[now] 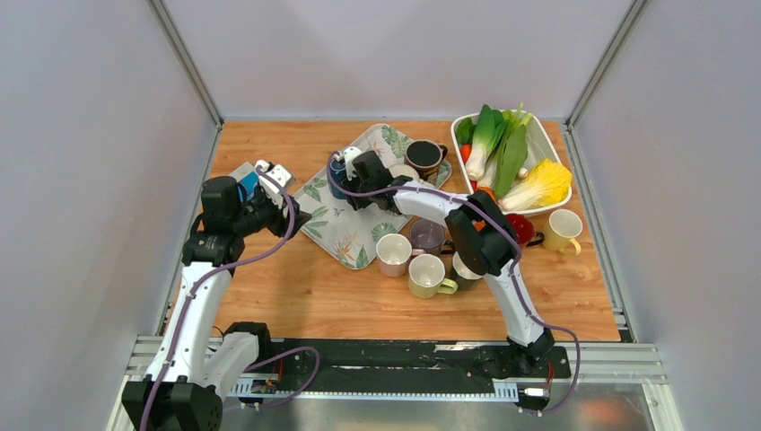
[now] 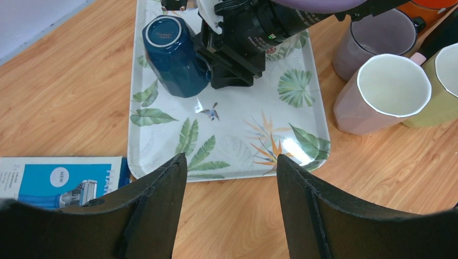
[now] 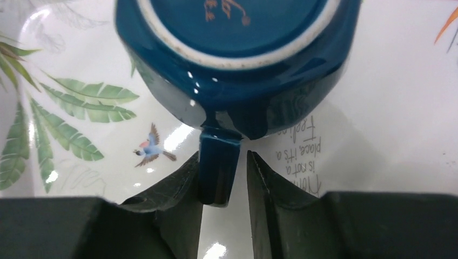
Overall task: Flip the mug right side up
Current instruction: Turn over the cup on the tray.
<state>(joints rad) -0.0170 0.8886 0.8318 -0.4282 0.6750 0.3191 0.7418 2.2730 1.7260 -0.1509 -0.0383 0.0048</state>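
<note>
A dark blue mug [image 1: 338,169] stands upside down, base up, on the leaf-patterned tray [image 1: 345,238]. My right gripper [image 1: 352,176] is at its side. In the right wrist view the mug [image 3: 232,48] fills the top, and its handle [image 3: 219,172] sits between the jaws of the gripper [image 3: 224,156], which are still closing on it. In the left wrist view the mug [image 2: 173,54] and the right gripper [image 2: 229,59] are at the far end of the tray [image 2: 237,129]. My left gripper [image 2: 231,159] is open and empty over the wood by the tray's near edge, also seen from above [image 1: 292,215].
Upright pink [image 1: 393,254], green-yellow [image 1: 427,275] and purple [image 1: 427,236] mugs cluster right of the tray. A brown mug [image 1: 424,157] stands at its far corner. A white bin of vegetables [image 1: 541,144], a yellow mug [image 1: 563,230] and a blue-white box [image 2: 59,181] are nearby.
</note>
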